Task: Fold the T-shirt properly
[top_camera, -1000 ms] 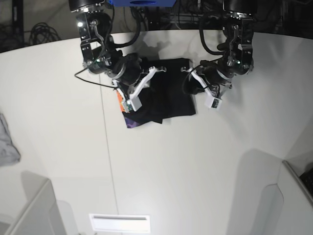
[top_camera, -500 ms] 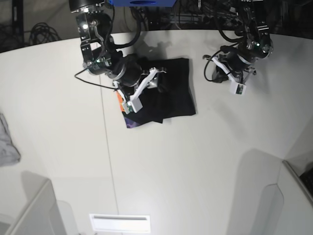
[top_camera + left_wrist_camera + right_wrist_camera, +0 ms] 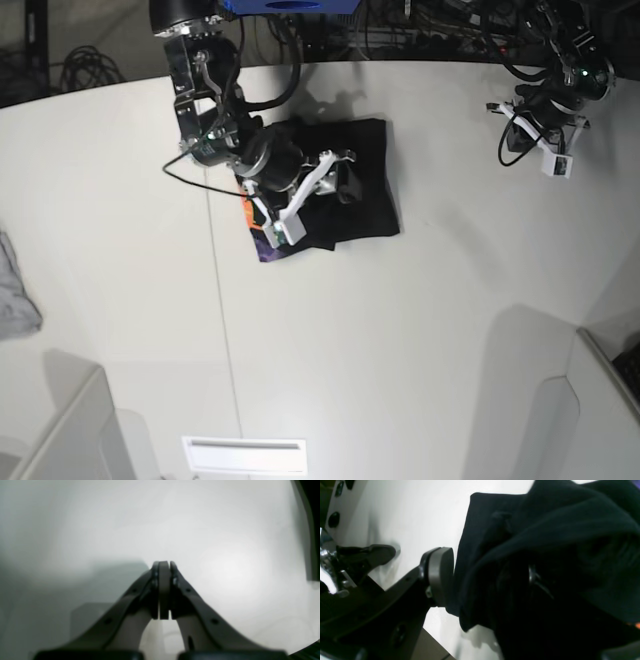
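Observation:
The black T-shirt (image 3: 360, 190) lies folded into a rough square at the back middle of the white table (image 3: 400, 330). Its orange-and-purple print (image 3: 256, 238) peeks out at the near-left corner. My right gripper (image 3: 340, 185) is raised over the shirt's left half. In the right wrist view the right gripper (image 3: 486, 576) is open. One grey pad (image 3: 440, 576) is at the edge of a thick fold of the T-shirt (image 3: 557, 530), and the other finger is in view too. My left gripper (image 3: 515, 125) hangs at the far right, well off the shirt. The left gripper (image 3: 163, 563) is shut on nothing.
A small light-grey cloth (image 3: 14, 290) lies at the table's left edge. White bins stand at the near left (image 3: 60, 430) and near right (image 3: 600, 400). A thin black cable (image 3: 190, 172) loops off the right arm. A white slot (image 3: 245, 455) sits at the near edge.
My left arm has pulled away from the shirt's right edge to the far right of the table. My right gripper has opened and shifted right over the shirt.

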`<act>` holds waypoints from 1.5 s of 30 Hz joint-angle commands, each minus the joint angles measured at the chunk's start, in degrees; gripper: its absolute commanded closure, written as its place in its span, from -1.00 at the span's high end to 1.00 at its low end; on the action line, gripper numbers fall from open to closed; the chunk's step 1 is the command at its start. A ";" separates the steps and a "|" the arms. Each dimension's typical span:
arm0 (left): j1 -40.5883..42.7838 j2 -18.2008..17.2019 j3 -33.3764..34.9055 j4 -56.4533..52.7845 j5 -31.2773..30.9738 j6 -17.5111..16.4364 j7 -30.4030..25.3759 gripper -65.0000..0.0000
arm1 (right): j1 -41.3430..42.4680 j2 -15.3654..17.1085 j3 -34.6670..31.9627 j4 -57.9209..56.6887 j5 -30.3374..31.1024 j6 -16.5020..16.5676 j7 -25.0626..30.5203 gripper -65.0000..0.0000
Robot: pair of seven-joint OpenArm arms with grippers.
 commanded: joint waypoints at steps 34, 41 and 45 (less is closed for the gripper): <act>-0.13 -0.29 -5.14 0.68 -0.83 -3.47 -0.84 -1.00 | 13.46 14.90 -28.42 11.04 1.13 -28.63 1.40 -0.66; 0.13 -0.29 0.57 3.49 -0.92 -3.47 -0.75 -1.00 | 10.65 14.37 -28.77 3.84 1.13 -28.45 7.91 -1.00; 1.01 -0.03 3.47 5.34 -0.92 -3.47 -0.75 -1.00 | 12.32 11.29 -28.86 0.58 1.22 -28.45 8.52 -1.00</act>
